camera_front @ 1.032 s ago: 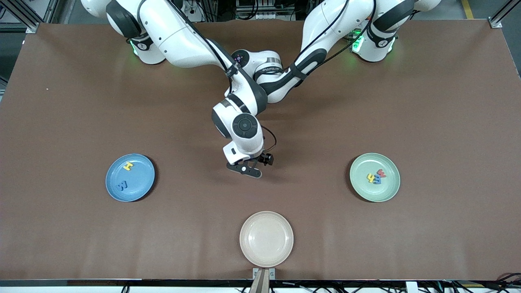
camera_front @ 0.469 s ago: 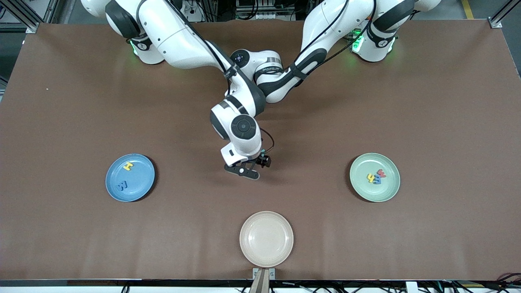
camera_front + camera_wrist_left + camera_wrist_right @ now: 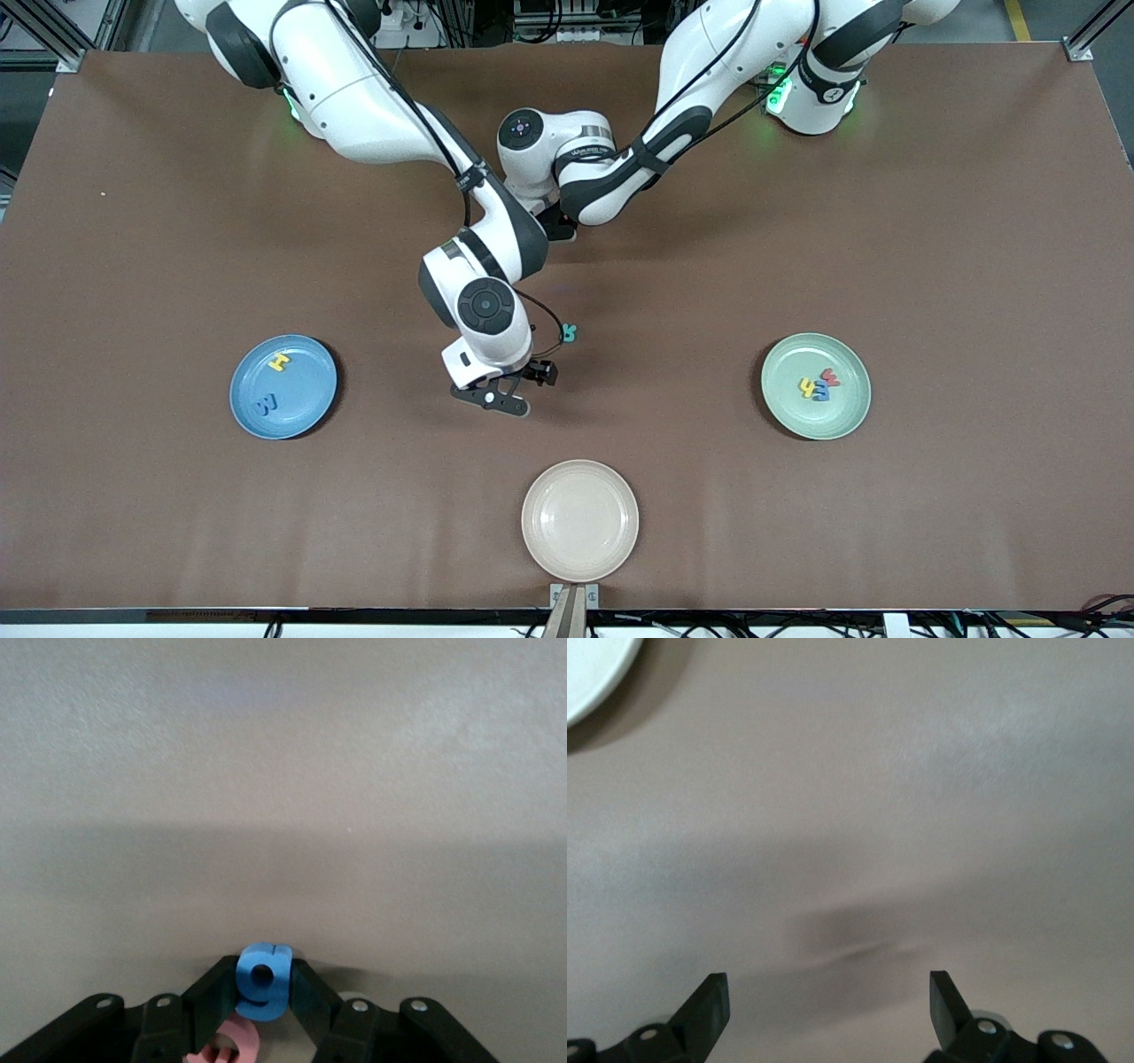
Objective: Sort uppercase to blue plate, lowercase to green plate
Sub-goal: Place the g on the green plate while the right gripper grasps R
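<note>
Front view: bright, even overhead light, sharp across the frame. Brown counter (image 3: 930,221) matte, faint pale sheen around the middle. Short dark shadow crescents hug the blue plate (image 3: 283,387) at about 3 o'clock and the green plate (image 3: 816,385) at about 9 o'clock. Green lamp glow at both arm bases, 12 o'clock edge.

Left wrist view: washed-out, greyish colour; soft broad shadow band across the middle; blue g (image 3: 263,981) reasonably sharp, pink letter (image 3: 234,1047) beneath it cropped and soft.

Right wrist view: pale glare patch toward 1 o'clock, smudgy dark shadow near centre, counter texture soft.
</note>
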`<control>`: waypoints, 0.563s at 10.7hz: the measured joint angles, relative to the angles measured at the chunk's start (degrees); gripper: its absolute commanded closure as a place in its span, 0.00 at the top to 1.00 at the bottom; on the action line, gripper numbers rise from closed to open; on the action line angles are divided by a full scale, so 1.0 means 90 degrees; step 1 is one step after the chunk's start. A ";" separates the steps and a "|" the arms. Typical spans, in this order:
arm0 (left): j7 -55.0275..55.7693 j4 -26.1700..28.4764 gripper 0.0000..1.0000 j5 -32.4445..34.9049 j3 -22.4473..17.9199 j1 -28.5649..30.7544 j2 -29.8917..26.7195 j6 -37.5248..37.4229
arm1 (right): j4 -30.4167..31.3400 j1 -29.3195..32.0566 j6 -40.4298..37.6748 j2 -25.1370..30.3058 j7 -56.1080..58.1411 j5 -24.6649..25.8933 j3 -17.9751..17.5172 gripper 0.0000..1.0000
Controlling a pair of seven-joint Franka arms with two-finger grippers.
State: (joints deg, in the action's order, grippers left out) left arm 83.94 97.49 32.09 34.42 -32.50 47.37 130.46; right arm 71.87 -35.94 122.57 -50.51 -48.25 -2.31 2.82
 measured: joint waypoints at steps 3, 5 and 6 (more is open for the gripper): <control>-0.0009 0.0029 0.00 0.0007 0.0297 0.0514 -0.0160 -0.0056 | 0.0000 0.0335 -0.0111 0.0071 0.0681 0.0006 0.0015 1.00; -0.0081 0.0059 0.00 0.0010 0.0511 0.0835 -0.0306 -0.0263 | 0.0000 0.0473 -0.0132 0.0075 0.0907 0.0007 0.0016 1.00; -0.0100 0.0083 0.00 0.0011 0.0579 0.0947 -0.0363 -0.0319 | 0.0000 0.0474 -0.0135 0.0075 0.0923 0.0007 0.0014 1.00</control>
State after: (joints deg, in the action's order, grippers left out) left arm 83.04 98.24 32.18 39.63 -23.97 44.10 127.59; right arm 71.87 -31.68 121.35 -49.83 -39.95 -2.25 2.95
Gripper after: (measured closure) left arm 0.731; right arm 0.000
